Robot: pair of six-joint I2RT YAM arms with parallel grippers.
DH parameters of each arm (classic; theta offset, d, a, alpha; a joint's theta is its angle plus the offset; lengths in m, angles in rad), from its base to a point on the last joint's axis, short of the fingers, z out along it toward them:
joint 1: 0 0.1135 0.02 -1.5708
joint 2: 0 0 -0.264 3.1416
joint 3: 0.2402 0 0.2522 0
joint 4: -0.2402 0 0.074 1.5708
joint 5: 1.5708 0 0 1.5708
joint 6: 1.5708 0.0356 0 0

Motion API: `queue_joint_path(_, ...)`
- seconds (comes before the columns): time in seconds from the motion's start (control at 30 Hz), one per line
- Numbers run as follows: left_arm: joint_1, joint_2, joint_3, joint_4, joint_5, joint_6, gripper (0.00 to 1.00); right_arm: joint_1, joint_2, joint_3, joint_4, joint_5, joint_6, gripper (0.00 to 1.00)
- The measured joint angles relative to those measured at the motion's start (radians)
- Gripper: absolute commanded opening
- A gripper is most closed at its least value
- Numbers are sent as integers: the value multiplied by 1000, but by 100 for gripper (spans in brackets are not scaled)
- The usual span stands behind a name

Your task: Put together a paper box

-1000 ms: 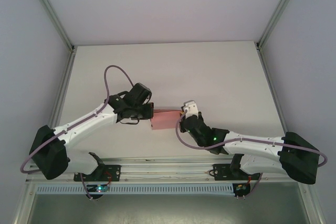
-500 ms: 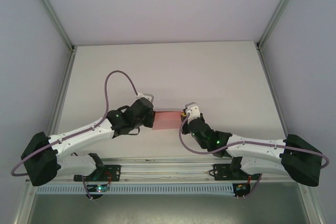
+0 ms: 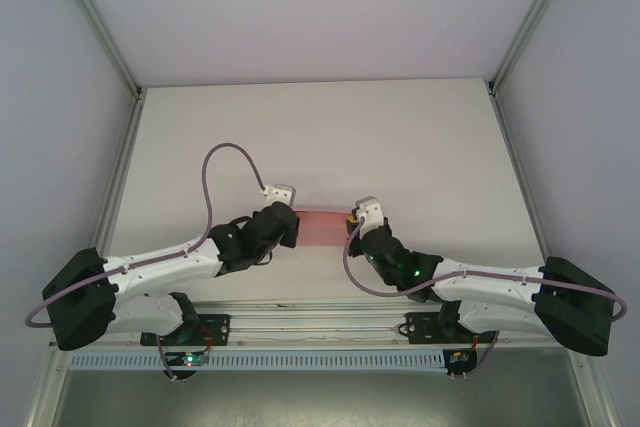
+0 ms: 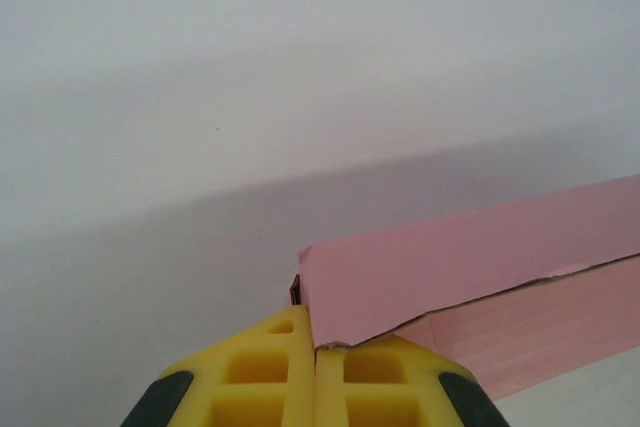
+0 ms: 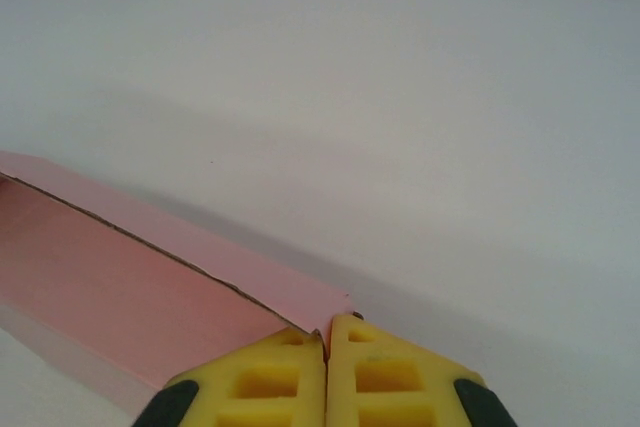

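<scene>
Paper box (image 3: 322,228) spans the gap between my two claws, near-centre of the worktop (image 3: 400,137). Left claw (image 4: 316,349) pinches its left corner, right claw (image 5: 326,335) pinches its right corner. Wrist views cut off the far end. Can't tell if it touches the worktop.
</scene>
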Motion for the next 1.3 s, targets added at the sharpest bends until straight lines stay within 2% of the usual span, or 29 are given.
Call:
queue_joint_path(0.3, -19, 2, -31, 69, -32, 1, 0, 0, -67, -1, -90, -77, 59, 66)
queue_joint_path(0.37, -23, 2, -31, 69, -39, 1, 0, -3, -89, -1, -103, -96, 76, 84)
queue_joint_path(0.43, -23, 2, -31, 68, -42, 0, 0, -11, -117, -1, -115, -122, 89, 98)
queue_joint_path(0.57, -24, 2, -30, 67, -43, 1, 0, -49, -187, 0, -135, -163, 131, 99)
queue_joint_path(0.77, -30, 7, -27, 67, -55, 1, 0, -119, -231, 72, -223, -154, 214, 99)
queue_joint_path(0.93, -37, 11, -25, 66, -61, 8, 0, -201, -171, 157, -303, -180, 282, 99)
queue_joint_path(1.13, -41, 9, -25, 63, -65, 19, 0, -219, -76, 174, -410, -219, 352, 99)
queue_joint_path(1.17, -43, 6, -25, 60, -65, 21, 1, -222, -72, 173, -422, -221, 365, 98)
queue_joint_path(1.3, -43, -5, -25, 44, -53, 34, 14, -225, -71, 154, -416, -237, 416, 98)
